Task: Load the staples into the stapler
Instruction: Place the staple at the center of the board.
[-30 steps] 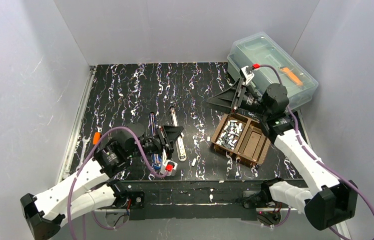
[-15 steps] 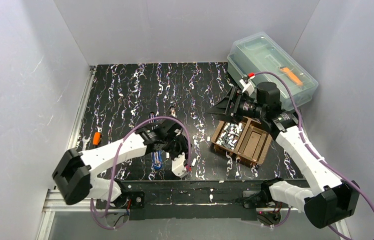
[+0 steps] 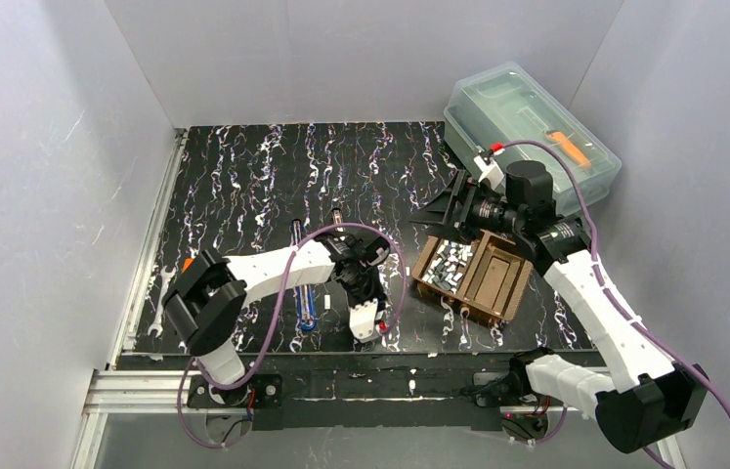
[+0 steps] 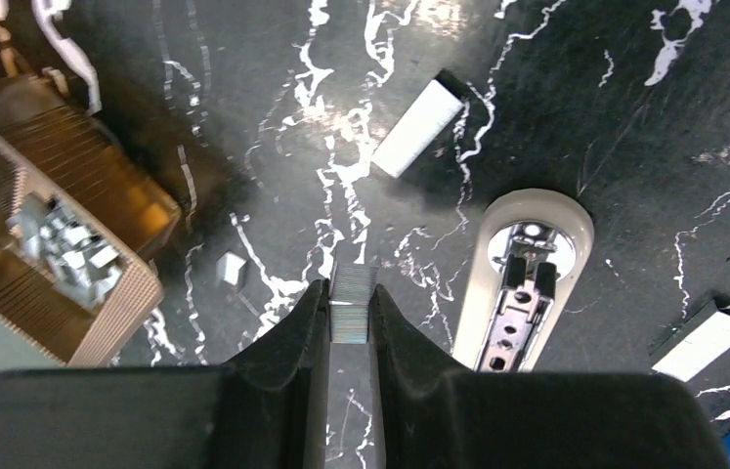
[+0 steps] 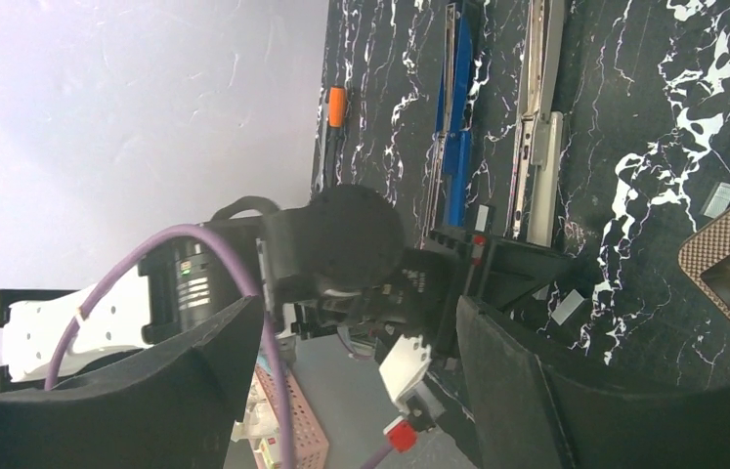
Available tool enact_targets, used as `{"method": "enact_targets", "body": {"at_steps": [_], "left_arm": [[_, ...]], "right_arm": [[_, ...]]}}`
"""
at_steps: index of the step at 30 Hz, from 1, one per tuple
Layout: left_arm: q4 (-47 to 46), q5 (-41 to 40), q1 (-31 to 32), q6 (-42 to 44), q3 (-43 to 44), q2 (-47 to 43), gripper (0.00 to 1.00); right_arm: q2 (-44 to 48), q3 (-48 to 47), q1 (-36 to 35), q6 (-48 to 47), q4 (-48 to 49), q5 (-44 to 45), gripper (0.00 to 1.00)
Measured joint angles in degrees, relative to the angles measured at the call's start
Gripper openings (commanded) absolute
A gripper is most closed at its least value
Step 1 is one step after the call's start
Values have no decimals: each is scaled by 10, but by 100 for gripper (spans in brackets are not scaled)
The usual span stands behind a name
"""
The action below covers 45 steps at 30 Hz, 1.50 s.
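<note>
Carefully: my left gripper (image 4: 351, 311) clenches one staple strip (image 4: 352, 293) at its tips.
Open stapler (image 4: 525, 264) at two o'clock; a tilted strip could slip or miss the channel. Right gripper (image 3: 447, 210) hangs released.

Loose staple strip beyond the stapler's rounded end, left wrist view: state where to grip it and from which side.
Likely best: pinch the staple strip at mid-length across its two long edges, coming straight down. It lies flat and slanted on the table, bare surface along both long sides.
</note>
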<state>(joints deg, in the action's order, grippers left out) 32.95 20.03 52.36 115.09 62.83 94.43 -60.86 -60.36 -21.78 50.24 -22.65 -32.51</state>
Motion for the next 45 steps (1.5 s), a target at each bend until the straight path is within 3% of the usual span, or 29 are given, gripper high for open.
{"method": "enact_targets", "body": {"at_steps": [12, 28, 35, 45], "left_arm": [[66, -38, 5, 24, 107, 122, 0], [113, -90, 14, 41, 146, 168, 0], [113, -104, 19, 41, 146, 169, 25], [98, -105, 23, 40, 141, 165, 36]], "right_arm": [[27, -11, 0, -16, -24, 9, 81], [32, -11, 4, -24, -34, 6, 82], [33, -11, 5, -25, -34, 6, 83], [43, -6, 8, -23, -32, 2, 83]]}}
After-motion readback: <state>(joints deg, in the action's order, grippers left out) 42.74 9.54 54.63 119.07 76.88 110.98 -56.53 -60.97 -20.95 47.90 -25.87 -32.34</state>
